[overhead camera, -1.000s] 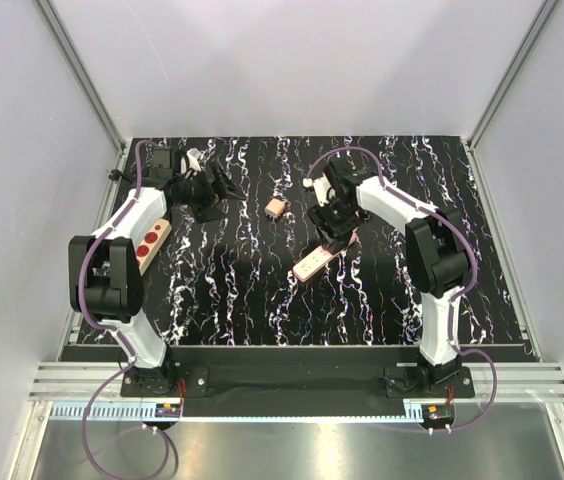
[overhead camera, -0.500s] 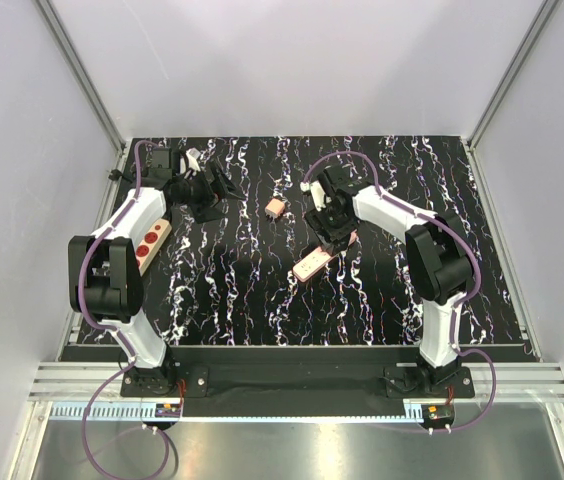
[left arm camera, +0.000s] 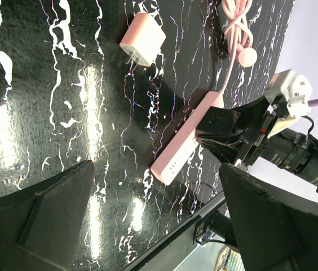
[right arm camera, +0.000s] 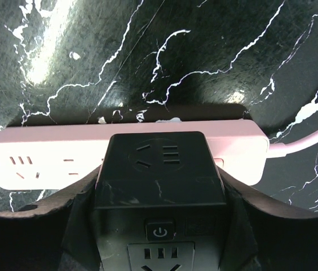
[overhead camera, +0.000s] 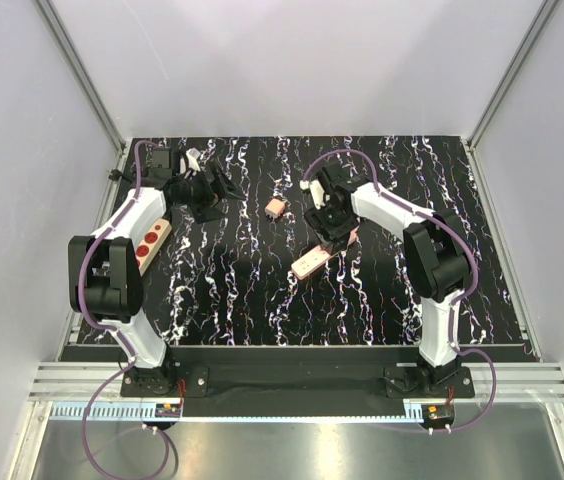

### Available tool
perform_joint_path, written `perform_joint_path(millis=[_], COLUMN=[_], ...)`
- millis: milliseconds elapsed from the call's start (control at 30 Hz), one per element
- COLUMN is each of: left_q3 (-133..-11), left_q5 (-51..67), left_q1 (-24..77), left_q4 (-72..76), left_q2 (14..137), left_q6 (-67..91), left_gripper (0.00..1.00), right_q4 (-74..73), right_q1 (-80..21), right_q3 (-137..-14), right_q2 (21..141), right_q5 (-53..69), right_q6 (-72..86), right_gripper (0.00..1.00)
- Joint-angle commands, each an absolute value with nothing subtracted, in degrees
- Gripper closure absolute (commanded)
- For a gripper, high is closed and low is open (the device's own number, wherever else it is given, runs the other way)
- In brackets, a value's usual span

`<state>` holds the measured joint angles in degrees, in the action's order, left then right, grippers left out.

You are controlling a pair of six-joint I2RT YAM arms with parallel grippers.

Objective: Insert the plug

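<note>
The plug (overhead camera: 276, 207), small and pale pink, lies on the black marbled table between the arms; it also shows in the left wrist view (left arm camera: 142, 39). The long pink power strip (overhead camera: 312, 263) lies slanted nearer the front (left arm camera: 184, 149) (right arm camera: 35, 155). My right gripper (overhead camera: 330, 232) (right arm camera: 164, 186) is down at the strip's cord end, its fingers (right arm camera: 77, 226) partly open around a black socket block (right arm camera: 159, 164) that covers the strip's middle. My left gripper (overhead camera: 224, 188) (left arm camera: 154, 180) is open and empty, left of the plug.
A beige strip with red sockets (overhead camera: 152, 240) lies by the left edge beside the left arm. The pink coiled cord (left arm camera: 235, 28) runs from the strip's end. Metal frame rails border the table (overhead camera: 262, 300).
My right gripper has shifted slightly left, and the pink strip's free end has moved a little with it. The left arm and the plug have not moved.
</note>
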<state>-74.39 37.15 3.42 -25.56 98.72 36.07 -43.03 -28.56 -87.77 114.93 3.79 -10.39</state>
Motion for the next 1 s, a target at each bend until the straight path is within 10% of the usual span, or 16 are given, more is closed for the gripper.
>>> perform_joint_path(millis=[0,167,567,967], left_q3=[-73.8,-73.9,-73.8,-73.8], left_q5=[38.3,38.6,38.5,38.5], left_q1=[3.1,3.1,3.1,3.1], left_q4=[-23.6,-23.6,-23.6,-23.5], left_q2=[96.9,97.0,96.9,96.6], left_q6=[36.3,36.4,36.3,36.1], left_gripper=[0.01,0.01,0.01,0.01], right_q4=[-45.8,-48.2,-50.9,-46.1], right_q1=[-28.4,-28.1,-26.7,-26.5], right_q3=[-91.4,-94.9,-94.8,-86.0], right_q2=[115.4,114.7,110.3,112.5], right_q5=[5.3,6.0,6.8,10.2], right_q6=[-7.6,-8.3,-7.2,-7.4], right_gripper=[0.29,0.09,0.11,0.54])
